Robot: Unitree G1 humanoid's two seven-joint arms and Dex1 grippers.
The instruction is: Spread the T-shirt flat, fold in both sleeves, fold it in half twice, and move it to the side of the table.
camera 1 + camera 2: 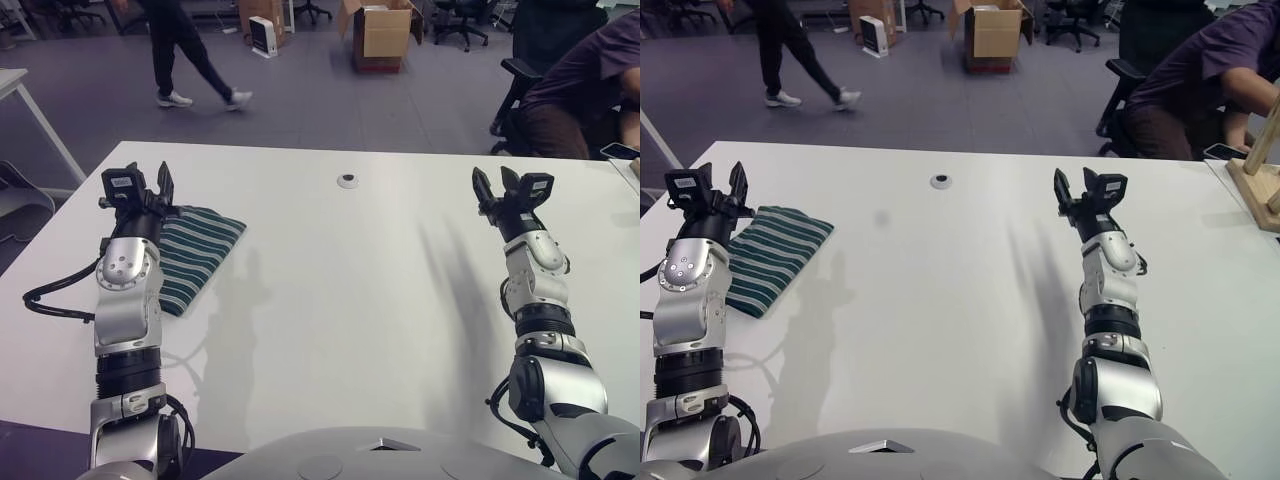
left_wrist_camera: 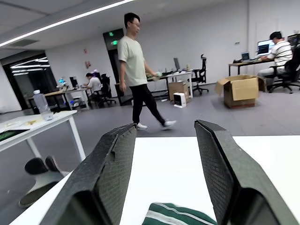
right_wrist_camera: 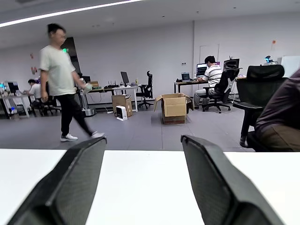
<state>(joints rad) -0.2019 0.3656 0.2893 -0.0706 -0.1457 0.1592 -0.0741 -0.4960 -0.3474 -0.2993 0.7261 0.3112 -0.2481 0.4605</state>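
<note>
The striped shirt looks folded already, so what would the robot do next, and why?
Probably draw the open left gripper back from the T-shirt, which lies folded near the table's left edge; the right gripper is open and empty too.

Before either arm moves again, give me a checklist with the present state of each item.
1. T-shirt folded into a compact bundle: ok.
2. T-shirt lying at the side of the table: ok, it sits near the left edge.
3. Left gripper open with nothing between its fingers: ok.
4. Left gripper lifted clear of the cloth: ok, it is well above the shirt.
5. Right gripper open and empty, over bare table: ok.
6. Small round fitting out of both arms' way: ok, it is at the far middle of the table.
</note>
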